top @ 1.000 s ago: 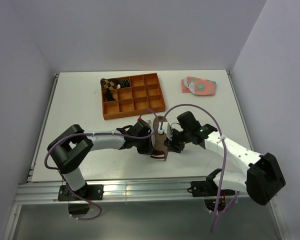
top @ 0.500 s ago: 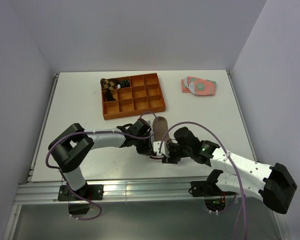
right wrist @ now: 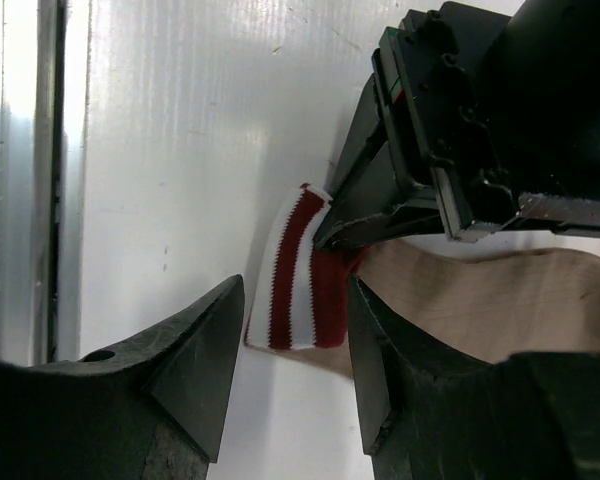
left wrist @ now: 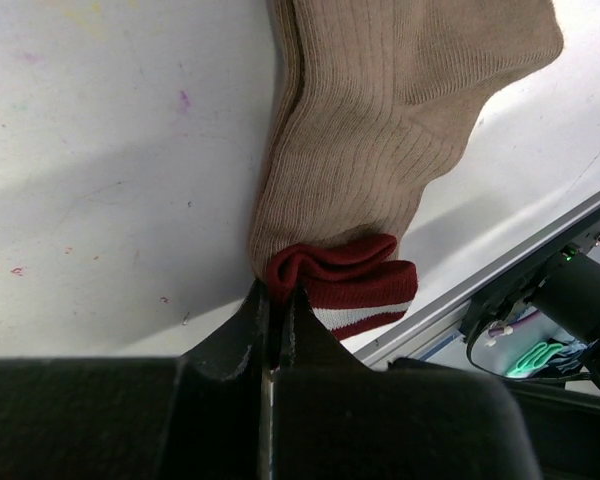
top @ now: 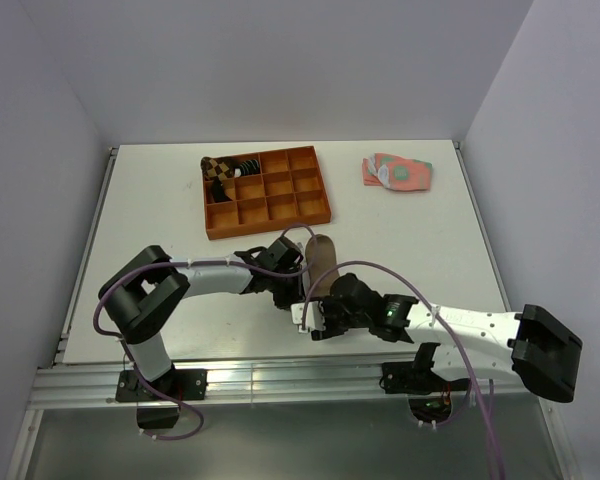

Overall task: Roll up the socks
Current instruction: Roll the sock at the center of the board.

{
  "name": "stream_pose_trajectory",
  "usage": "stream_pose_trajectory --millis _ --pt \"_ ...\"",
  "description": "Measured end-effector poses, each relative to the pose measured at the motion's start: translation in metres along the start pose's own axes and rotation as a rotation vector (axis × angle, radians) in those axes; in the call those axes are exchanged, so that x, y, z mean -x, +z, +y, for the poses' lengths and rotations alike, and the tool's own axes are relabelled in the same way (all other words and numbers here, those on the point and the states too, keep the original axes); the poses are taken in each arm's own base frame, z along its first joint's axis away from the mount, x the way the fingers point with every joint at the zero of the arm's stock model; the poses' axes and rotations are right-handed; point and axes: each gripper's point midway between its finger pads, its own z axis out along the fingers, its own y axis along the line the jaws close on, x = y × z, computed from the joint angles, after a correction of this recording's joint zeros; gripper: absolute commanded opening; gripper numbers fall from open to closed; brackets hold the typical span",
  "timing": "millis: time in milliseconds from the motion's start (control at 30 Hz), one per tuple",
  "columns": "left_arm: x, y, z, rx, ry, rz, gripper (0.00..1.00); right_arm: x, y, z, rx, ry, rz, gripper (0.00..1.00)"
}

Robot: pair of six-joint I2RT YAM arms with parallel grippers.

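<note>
Firstly, left gripper [left wrist: 277, 297]: clenched on the folded maroon cuff [left wrist: 345, 290] of the tan sock [left wrist: 380, 130].
Right gripper [right wrist: 296, 290]: jaws spread, striped cuff just between the tips, not gripped.
Tan sock: flat on the table [top: 160, 210], near its front edge.
Top view only: orange tray [top: 270, 228] beyond.

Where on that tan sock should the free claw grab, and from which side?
Its striped cuff, from the near edge of the table. The cuff is folded thick and points that way; the left gripper pinches its maroon corner, leaving the white-striped side free for the open right gripper.
</note>
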Motion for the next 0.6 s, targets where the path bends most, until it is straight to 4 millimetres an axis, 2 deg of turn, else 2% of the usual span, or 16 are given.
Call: stream_pose_trajectory --millis 200,433,600 --pt "-0.003 0.000 0.000 -0.001 -0.002 0.015 0.00 -0.005 0.007 -0.003 -0.021 -0.012 0.035 0.53" --pt "-0.003 0.000 -0.001 0.007 -0.005 0.031 0.00 -0.023 0.016 0.007 0.009 -0.019 0.117 0.52" --pt "-0.004 0.000 -0.002 0.011 -0.006 0.042 0.00 -0.027 0.018 0.007 0.004 -0.028 0.145 0.50"
